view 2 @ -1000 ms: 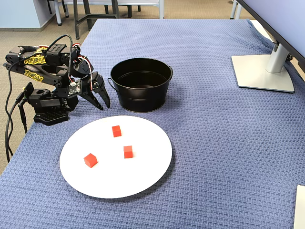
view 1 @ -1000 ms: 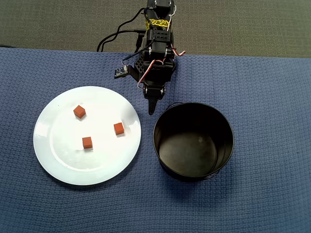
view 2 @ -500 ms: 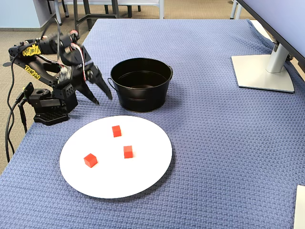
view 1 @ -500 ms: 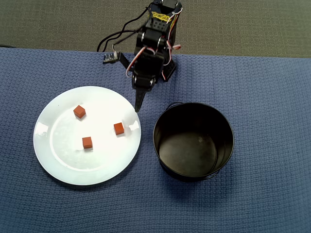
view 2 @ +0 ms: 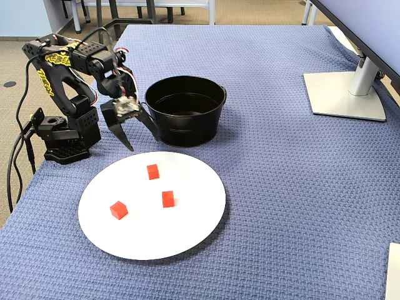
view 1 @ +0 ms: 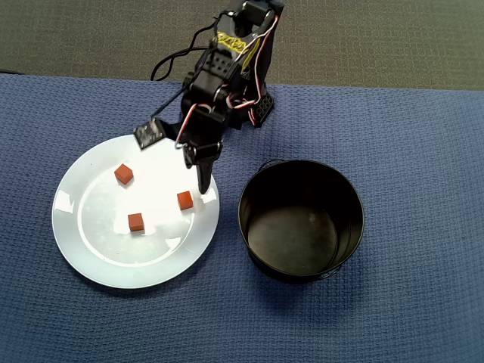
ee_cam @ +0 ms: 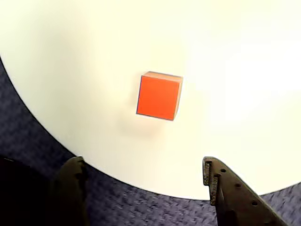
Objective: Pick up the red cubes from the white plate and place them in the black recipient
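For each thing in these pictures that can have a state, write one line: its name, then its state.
gripper: open, empty, above the plate's edge
nearest red cube: loose on the plate, ahead of the gripper
other two red cubes: loose on the plate, apart
white plate: flat on the cloth, holding three cubes
black pot: upright, empty

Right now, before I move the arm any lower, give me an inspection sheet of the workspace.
Surface: blue woven cloth covers the table.
Job's things: three red cubes, all on the white plate: one nearest the arm, one, one. Black pot beside the plate, empty.
Clutter: monitor stand at the right of the fixed view; pale object at that view's lower right corner, too cropped to identify.
Gripper: gripper open, above the plate's edge, nearest cube ahead of it in the wrist view; holding nothing.
Cables: black cables hang off the table edge behind the arm's base.
Surroundings: carpet, chair legs.
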